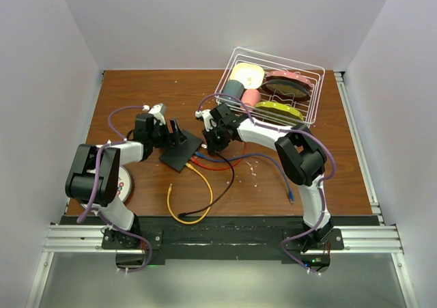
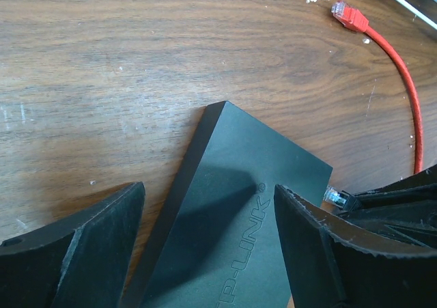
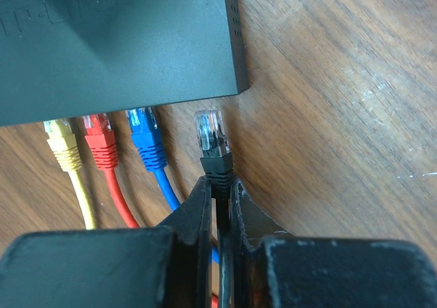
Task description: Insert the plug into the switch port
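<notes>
The switch (image 1: pixel 181 151) is a flat matte-black box lying at an angle on the wooden table. My left gripper (image 2: pixel 208 209) hangs open over it, one finger on each side of its top (image 2: pixel 232 240). My right gripper (image 3: pixel 218 188) is shut on the black boot of the plug (image 3: pixel 210 134). The plug's clear tip points at the switch's port edge (image 3: pixel 171 103) near its corner, a short gap away. Yellow, red and blue plugs (image 3: pixel 145 134) sit side by side in the ports to its left. In the left wrist view the clear tip (image 2: pixel 336 197) shows beside the switch.
A white wire basket (image 1: pixel 311 93) with dishes stands at the back right, just behind the right arm. Yellow (image 1: pixel 201 185), black and red cables trail over the table in front of the switch. A loose red plug (image 2: pixel 348 16) lies beyond the switch. A round disc (image 1: pixel 125 183) lies by the left arm.
</notes>
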Robot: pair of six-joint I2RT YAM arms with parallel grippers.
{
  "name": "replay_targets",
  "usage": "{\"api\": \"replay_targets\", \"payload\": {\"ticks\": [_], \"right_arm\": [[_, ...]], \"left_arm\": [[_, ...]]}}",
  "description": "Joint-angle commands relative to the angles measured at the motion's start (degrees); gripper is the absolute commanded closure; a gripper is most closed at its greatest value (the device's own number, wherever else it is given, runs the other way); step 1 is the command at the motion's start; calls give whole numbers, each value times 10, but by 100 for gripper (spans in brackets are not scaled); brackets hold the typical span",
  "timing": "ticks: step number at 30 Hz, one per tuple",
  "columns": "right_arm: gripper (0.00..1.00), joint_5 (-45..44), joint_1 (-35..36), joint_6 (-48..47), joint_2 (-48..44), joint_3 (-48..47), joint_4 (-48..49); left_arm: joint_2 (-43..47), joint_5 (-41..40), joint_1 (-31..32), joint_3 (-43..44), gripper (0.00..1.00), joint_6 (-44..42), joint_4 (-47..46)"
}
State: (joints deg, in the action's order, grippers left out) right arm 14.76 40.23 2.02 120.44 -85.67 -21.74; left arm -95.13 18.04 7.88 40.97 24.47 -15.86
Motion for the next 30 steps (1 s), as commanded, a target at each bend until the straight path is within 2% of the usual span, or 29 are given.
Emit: {"api": "replay_targets", "payload": {"ticks": [1, 10, 21, 30], "right_arm": [[100, 2, 0, 12, 18, 3, -58], [100, 12, 2, 41, 37, 13, -7], [100, -2, 6, 41, 67, -27, -79], [100, 25, 7, 31, 85, -47, -118]], "left_arm": [[-9, 9, -4, -9, 19, 6, -6], [-11, 16, -4, -11, 21, 8, -10], [-8, 16, -4, -14, 22, 25, -22], [-4, 16, -4, -16, 21, 34, -27]]}}
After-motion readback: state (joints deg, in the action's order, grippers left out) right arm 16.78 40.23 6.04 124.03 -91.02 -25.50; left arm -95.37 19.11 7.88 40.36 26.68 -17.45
